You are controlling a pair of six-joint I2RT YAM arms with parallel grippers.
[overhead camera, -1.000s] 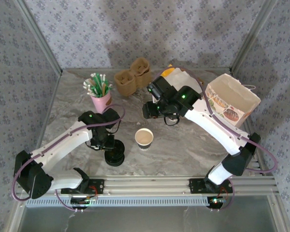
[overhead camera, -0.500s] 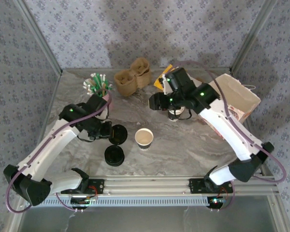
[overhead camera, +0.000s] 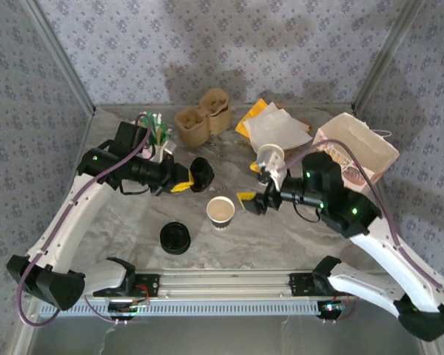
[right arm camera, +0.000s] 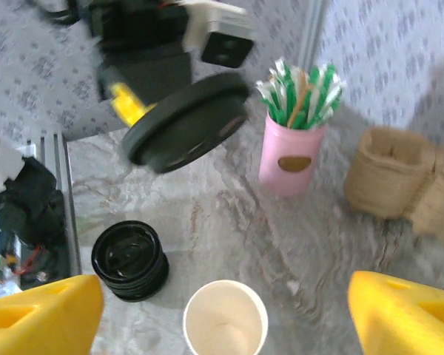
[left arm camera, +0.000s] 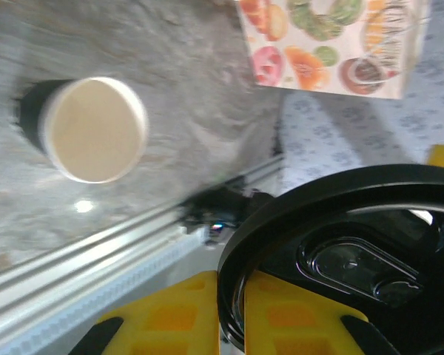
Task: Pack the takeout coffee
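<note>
The takeout coffee's cream paper cup (overhead camera: 220, 211) stands lidless on the marble table (overhead camera: 133, 214), mid-front. In the right wrist view this cup (right arm camera: 226, 322) sits low between my yellow fingers (right arm camera: 38, 319). My left gripper (overhead camera: 183, 185) hovers just left of and above the cup, shut edge-on on a round black lid (overhead camera: 201, 174). In the left wrist view the lid (left arm camera: 340, 251) is pinched between the yellow pads (left arm camera: 170, 310), with the cup (left arm camera: 95, 129) below. My right gripper (overhead camera: 246, 203) is open and empty, just right of the cup.
A low pile of black lids (overhead camera: 175, 238) lies front-left of the cup. A stack of lidless cups (overhead camera: 270, 157) stands behind my right gripper. A printed paper bag (overhead camera: 355, 151) is at the right. A pink straw holder (overhead camera: 155, 144), brown cup carriers (overhead camera: 203, 118) and napkins (overhead camera: 274, 127) line the back.
My left gripper lifted one lid off the pile and carried it up and right toward the cup. My right gripper left the cup stack, came forward beside the single cup and opened wide.
</note>
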